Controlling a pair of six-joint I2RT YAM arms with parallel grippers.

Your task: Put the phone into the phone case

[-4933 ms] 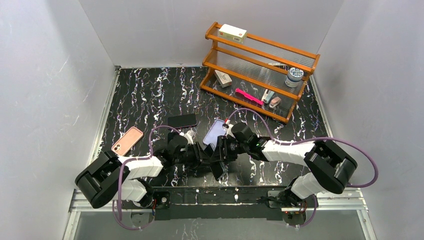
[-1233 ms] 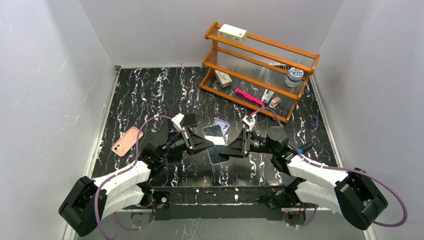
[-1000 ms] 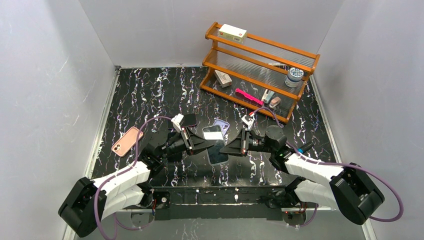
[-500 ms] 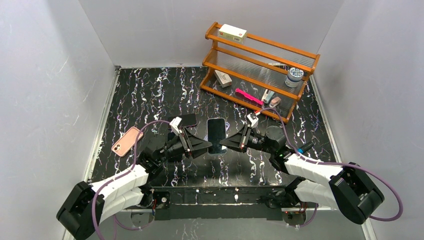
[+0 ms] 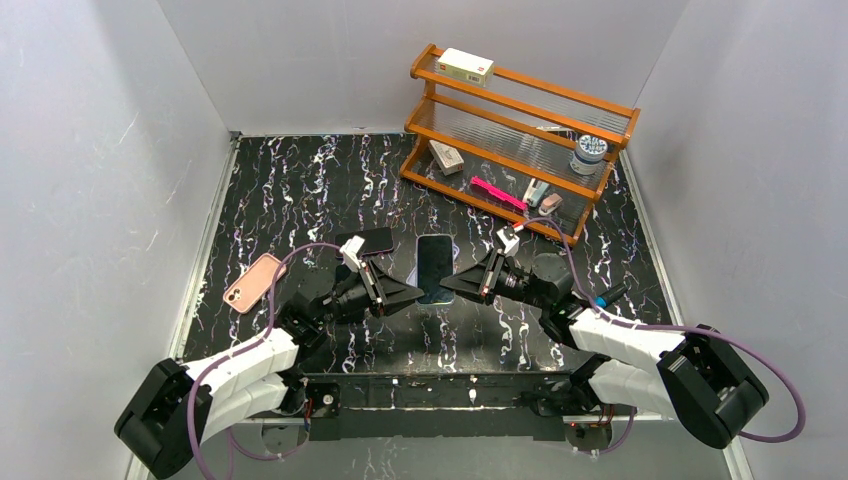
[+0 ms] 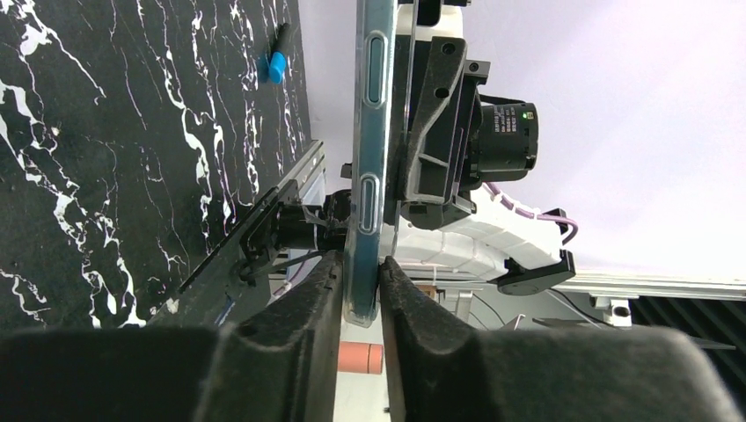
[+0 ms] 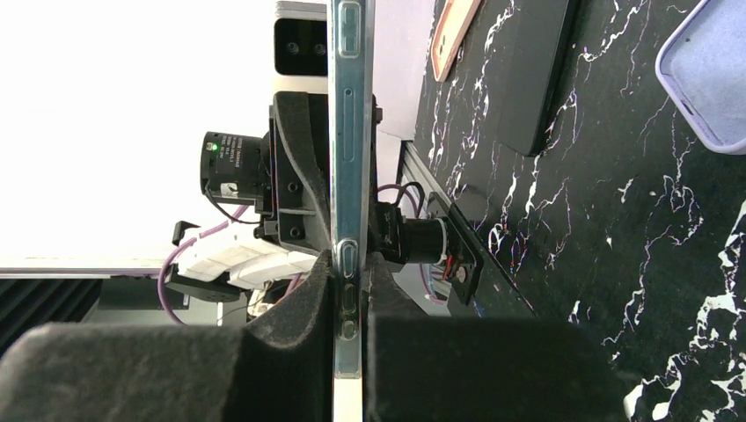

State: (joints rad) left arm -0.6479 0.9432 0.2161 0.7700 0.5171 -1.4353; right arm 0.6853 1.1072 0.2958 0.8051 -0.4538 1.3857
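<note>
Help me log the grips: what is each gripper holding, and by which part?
Both hold the phone: the right gripper pinches one long edge, the left gripper the opposite one.

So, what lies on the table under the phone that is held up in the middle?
A lavender phone case lies on the table, seen from the right wrist. From above, the phone covers nearly all of it, so how it sits there is hidden.

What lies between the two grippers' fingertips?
The black-screened phone, gripped from either side by the left gripper and the right gripper; clearest in the top view.
</note>
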